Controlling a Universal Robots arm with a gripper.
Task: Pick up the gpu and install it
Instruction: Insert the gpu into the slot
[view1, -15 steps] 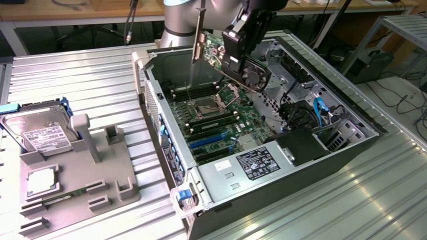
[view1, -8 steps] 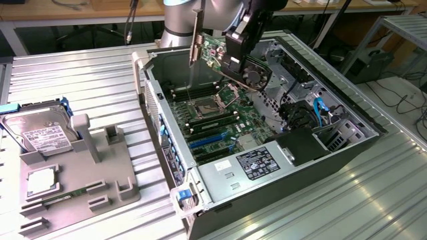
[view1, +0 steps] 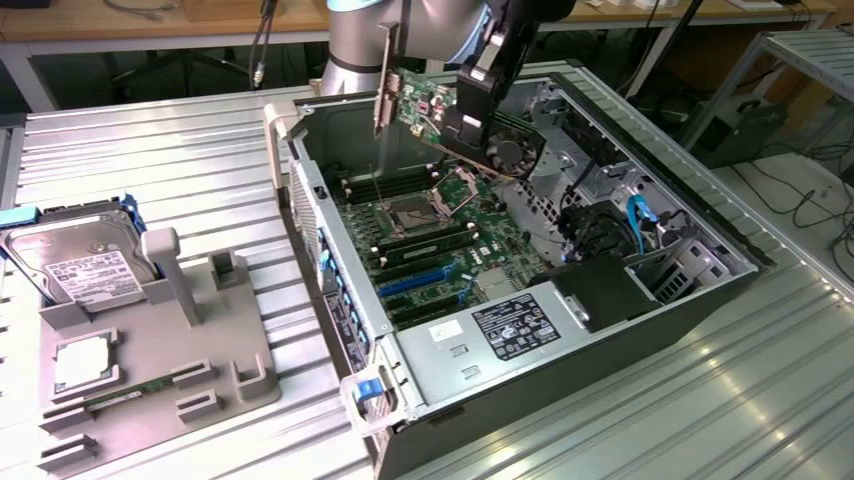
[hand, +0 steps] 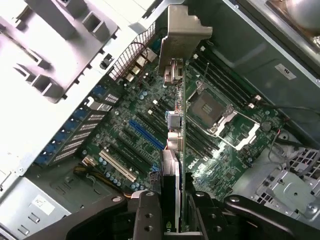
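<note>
The gpu (view1: 424, 108), a green and dark circuit card with a pale metal bracket (view1: 386, 75) at one end, hangs tilted above the open computer case (view1: 334, 300), over the motherboard (view1: 441, 250). My gripper (view1: 470, 122) is shut on the card's middle. In the wrist view the gpu (hand: 176, 125) stands edge-on between my fingers (hand: 148, 216), with my gripper (hand: 175, 212) clamped on it and the bracket (hand: 182, 30) farthest from me. Beneath it lie the blue slot (hand: 146, 134) and the cpu socket (hand: 210, 112).
On the exterior view's left, a grey fixture (view1: 160, 370) holds a silver hard drive (view1: 80, 268) and a slim green memory stick (view1: 127, 392). Inside the case sit a power supply (view1: 514, 325), cables (view1: 638, 225) and a fan (view1: 514, 153). The case walls surround the motherboard.
</note>
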